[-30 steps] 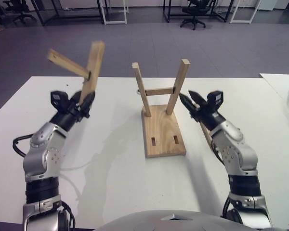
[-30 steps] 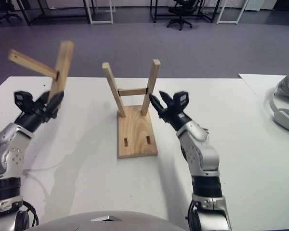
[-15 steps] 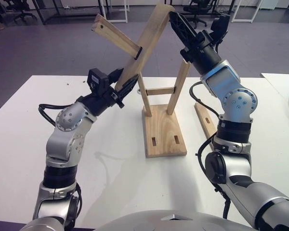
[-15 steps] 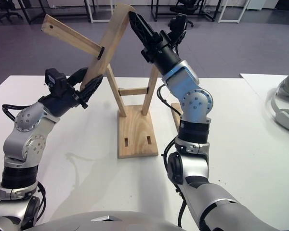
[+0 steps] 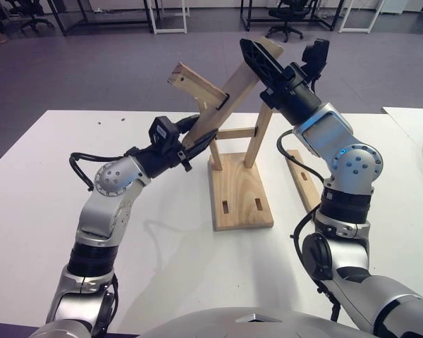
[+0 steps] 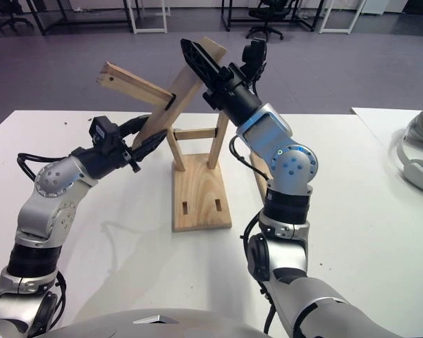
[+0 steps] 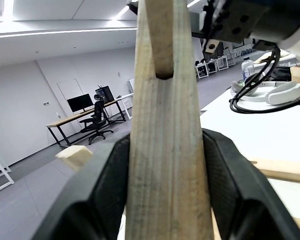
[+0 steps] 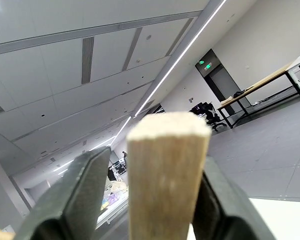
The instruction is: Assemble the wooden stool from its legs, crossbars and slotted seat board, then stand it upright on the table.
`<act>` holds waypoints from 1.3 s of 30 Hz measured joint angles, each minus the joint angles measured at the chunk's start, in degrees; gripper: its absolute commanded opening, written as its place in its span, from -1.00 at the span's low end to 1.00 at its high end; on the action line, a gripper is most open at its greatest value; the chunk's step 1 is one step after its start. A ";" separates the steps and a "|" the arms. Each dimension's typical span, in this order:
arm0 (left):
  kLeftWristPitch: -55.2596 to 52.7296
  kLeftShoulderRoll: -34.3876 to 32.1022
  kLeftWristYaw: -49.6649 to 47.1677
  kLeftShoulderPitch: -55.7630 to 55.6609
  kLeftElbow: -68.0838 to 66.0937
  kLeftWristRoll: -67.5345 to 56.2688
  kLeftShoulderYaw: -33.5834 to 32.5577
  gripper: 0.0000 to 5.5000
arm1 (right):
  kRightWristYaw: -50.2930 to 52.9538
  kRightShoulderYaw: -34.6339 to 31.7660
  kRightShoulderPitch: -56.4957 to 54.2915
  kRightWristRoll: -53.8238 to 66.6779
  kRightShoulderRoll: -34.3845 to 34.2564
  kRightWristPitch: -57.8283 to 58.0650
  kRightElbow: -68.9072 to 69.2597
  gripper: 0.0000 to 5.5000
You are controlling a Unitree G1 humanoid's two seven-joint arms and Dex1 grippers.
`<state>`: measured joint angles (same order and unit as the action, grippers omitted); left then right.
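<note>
Leg (image 5: 233, 91) with crossbar (image 5: 196, 77), held tilted above the seat board (image 5: 240, 186) on the surface (image 5: 162, 218). Its lower end is gripped by the left fingers (image 7: 97, 195), its upper end is between the right fingers (image 8: 82, 197), which are still closing. The leg should be brought upright before being pressed into a free slot (image 5: 224, 206).

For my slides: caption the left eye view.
Left pincer grips, and right pincer is closing on, one leg with crossbar aloft by the half-built stool.

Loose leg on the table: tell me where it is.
In the left eye view the loose leg lies flat on the table, just right of the seat board, partly behind the right arm.
</note>
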<state>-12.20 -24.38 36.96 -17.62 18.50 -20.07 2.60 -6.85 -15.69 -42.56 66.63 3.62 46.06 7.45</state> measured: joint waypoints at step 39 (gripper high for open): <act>-2.20 3.02 -6.02 10.03 0.84 5.09 3.46 0.62 | 23.52 15.55 37.15 -28.46 12.14 -5.78 32.18 -0.62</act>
<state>-14.40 -21.36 30.94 -7.59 19.34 -14.99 6.06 16.68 -0.14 -5.41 38.17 15.77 40.28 39.62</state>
